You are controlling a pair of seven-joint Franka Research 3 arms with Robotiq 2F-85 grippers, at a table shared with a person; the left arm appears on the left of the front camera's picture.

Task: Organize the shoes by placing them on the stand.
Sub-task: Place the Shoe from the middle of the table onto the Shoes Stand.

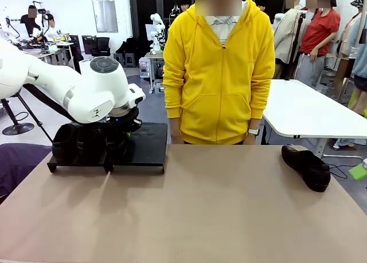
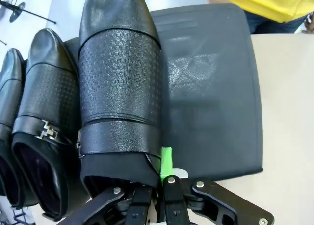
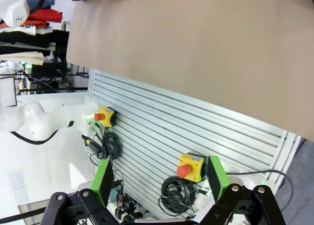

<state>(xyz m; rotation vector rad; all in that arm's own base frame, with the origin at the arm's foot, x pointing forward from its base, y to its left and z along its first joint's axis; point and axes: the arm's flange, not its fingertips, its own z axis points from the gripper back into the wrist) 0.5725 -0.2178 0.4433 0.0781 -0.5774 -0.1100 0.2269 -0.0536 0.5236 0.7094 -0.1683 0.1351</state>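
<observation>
My left gripper hangs over the black stand, just right of its middle. In the left wrist view it is shut on the heel rim of a black shoe, which lies toe-away over the stand's panel. Two more black shoes lie side by side to its left on the stand. Another black shoe lies on the tan table at the far right. My right gripper is open, with nothing between its green pads.
A person in a yellow hoodie stands at the far edge of the tan table, hands down. Below the table edge, the right wrist view looks at a slatted panel with yellow emergency-stop boxes and cables.
</observation>
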